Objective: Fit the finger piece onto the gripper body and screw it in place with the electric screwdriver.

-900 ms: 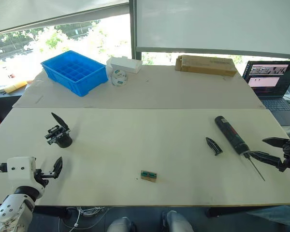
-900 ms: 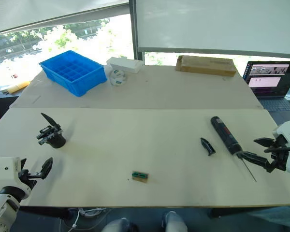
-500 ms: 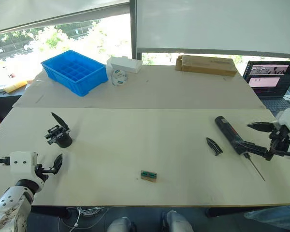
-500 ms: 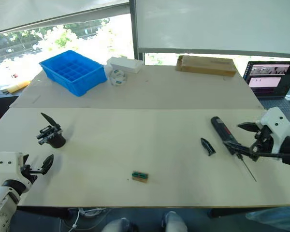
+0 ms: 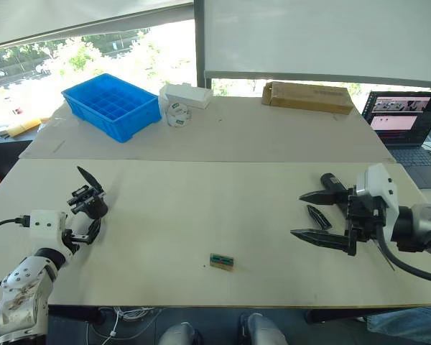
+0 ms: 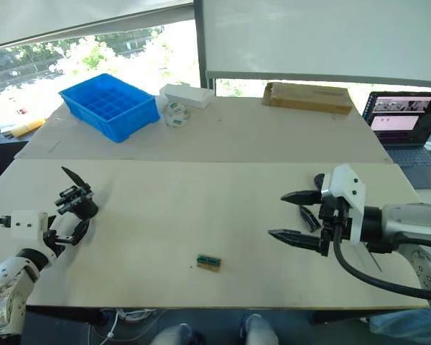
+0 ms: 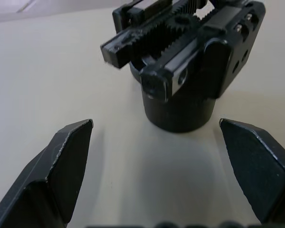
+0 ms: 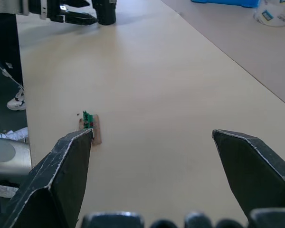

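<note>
The gripper body (image 5: 90, 200) stands on the white table at the left, one pointed finger sticking up. My left gripper (image 5: 90, 231) is open just in front of it, and the left wrist view shows the gripper body (image 7: 180, 71) close ahead, beyond the spread fingertips (image 7: 76, 137). The finger piece (image 5: 317, 216) lies flat at the right. From the head it shows between the two fingers of my open right gripper (image 5: 297, 215), which holds nothing. The electric screwdriver (image 5: 328, 180) lies behind that gripper, mostly hidden by it.
A small brown-and-green block (image 5: 220, 261) lies near the front middle of the table (image 5: 201, 208). On the far table are a blue bin (image 5: 112, 106), a white box (image 5: 185, 95), a tape roll (image 5: 177, 113) and a cardboard box (image 5: 307, 97). A laptop (image 5: 404, 122) sits at far right.
My right gripper has swung left from the screwdriver's bit end to the finger piece and now covers most of the screwdriver. My left gripper has moved forward, up to the gripper body.
</note>
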Action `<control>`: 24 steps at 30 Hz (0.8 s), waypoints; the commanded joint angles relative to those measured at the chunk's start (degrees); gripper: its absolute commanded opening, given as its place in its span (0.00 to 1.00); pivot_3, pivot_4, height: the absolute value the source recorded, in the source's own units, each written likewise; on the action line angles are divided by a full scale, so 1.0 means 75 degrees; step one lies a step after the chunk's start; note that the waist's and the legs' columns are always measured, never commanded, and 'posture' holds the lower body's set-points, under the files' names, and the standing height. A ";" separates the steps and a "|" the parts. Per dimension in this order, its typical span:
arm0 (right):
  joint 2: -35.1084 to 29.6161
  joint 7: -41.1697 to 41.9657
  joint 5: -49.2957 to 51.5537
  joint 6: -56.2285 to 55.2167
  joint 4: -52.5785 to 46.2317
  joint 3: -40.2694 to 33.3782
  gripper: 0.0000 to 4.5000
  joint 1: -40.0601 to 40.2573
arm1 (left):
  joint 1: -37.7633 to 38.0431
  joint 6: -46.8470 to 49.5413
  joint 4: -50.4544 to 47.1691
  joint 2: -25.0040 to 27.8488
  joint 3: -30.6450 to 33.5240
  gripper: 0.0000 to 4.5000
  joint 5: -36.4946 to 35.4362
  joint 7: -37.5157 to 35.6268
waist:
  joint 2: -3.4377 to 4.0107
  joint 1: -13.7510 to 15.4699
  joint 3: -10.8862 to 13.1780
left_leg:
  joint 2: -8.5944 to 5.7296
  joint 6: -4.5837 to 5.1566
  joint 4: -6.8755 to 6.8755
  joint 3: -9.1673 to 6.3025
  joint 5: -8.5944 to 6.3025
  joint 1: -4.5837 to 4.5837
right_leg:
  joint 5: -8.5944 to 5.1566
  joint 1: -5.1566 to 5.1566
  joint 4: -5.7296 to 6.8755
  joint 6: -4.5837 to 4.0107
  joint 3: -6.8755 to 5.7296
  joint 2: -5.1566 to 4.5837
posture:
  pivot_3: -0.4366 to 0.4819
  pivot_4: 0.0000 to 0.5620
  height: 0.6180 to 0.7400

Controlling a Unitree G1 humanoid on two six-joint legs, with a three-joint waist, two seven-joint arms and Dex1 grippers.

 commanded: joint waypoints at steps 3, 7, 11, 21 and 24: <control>0.0009 -0.0228 -0.0002 -0.0117 -0.0172 -0.0145 0.98 -0.0074 | -0.0520 -0.0352 0.0468 0.0126 -0.0212 1.00 0.0151 -0.0073 | 0.0000 0.0000 0.0000 | -0.0001 0.0000 0.0002 0.0000 0.0001 -0.0001 | 0.0000 0.0000 0.0001 0.0000 -0.0007 0.0002 | 0.48 0.27 0.98; 0.0048 -0.0336 0.0081 -0.0083 -0.0216 -0.0115 0.98 -0.0102 | -0.0893 -0.0565 0.0928 0.0062 -0.0465 1.00 0.0286 -0.0070 | -0.0001 -0.0003 0.0000 | -0.0002 0.0000 0.0005 0.0001 0.0001 -0.0003 | 0.0000 0.0002 0.0004 0.0000 -0.0032 0.0008 | 0.48 0.27 0.98; 0.0137 -0.0476 0.0100 -0.0079 -0.0355 -0.0043 1.00 -0.0079 | -0.1085 -0.0790 0.1151 -0.0102 -0.0555 0.89 0.0280 0.0047 | -0.0001 -0.0011 0.0000 | -0.0002 0.0000 0.0007 0.0001 0.0001 -0.0002 | 0.0001 0.0002 0.0005 0.0001 -0.0053 0.0010 | 0.48 0.27 0.98; 0.0223 -0.0668 0.0229 0.0022 -0.0587 -0.0150 1.00 0.0148 | -0.1047 -0.0713 0.0185 -0.0788 -0.0956 0.51 0.0131 0.0210 | -0.0002 0.0043 0.0000 | -0.0008 0.0001 0.0014 -0.0007 0.0001 -0.0013 | 0.0004 0.0006 0.0003 0.0006 -0.0071 -0.0001 | 0.48 0.27 0.98; 0.0242 -0.0747 0.0258 0.0045 -0.0668 -0.0130 1.00 0.0198 | -0.1009 -0.0190 -0.1087 -0.1413 -0.1477 0.51 0.0176 0.0729 | -0.0005 0.0072 0.0001 | -0.0009 0.0004 0.0035 -0.0024 -0.0001 -0.0028 | 0.0006 0.0010 0.0002 0.0011 -0.0089 -0.0004 | 0.48 0.27 0.98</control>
